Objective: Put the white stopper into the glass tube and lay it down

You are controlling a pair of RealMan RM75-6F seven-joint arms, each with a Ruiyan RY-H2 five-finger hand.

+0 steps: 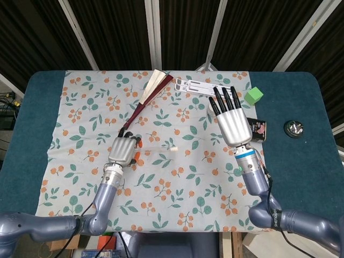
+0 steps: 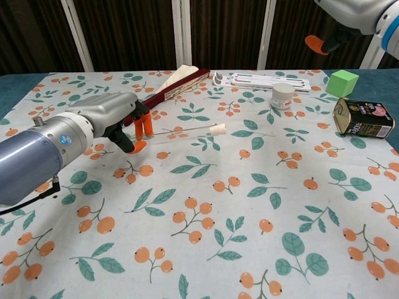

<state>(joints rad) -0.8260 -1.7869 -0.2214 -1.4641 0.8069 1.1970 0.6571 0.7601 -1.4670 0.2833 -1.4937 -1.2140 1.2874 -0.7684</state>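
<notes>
Glass, thin and nearly invisible against the print, the glass tube [image 2: 182, 131] lay almost flat on the floral cloth [image 2: 249, 205], with the white stopper [image 2: 217, 129] seated in its right end. Its other end ran in among the orange fingertips [image 2: 144, 125] of the left hand [image 2: 103, 121], which were curled around that end and held it low over the cloth (whether the tube fully rested on the fabric could not be told). From the head view the stopper [image 1: 173, 149] showed as a small white mark just right of that hand [image 1: 123, 151].

The right hand [image 1: 233, 121] hovered well apart on the other side, palm flat, fingers straight and spread, holding nothing. Near it stood a small tin [image 2: 363, 118], a green block [image 2: 342, 82] and a white jar [image 2: 282, 96]; a folded fan [image 2: 167, 92] lay behind the left hand.
</notes>
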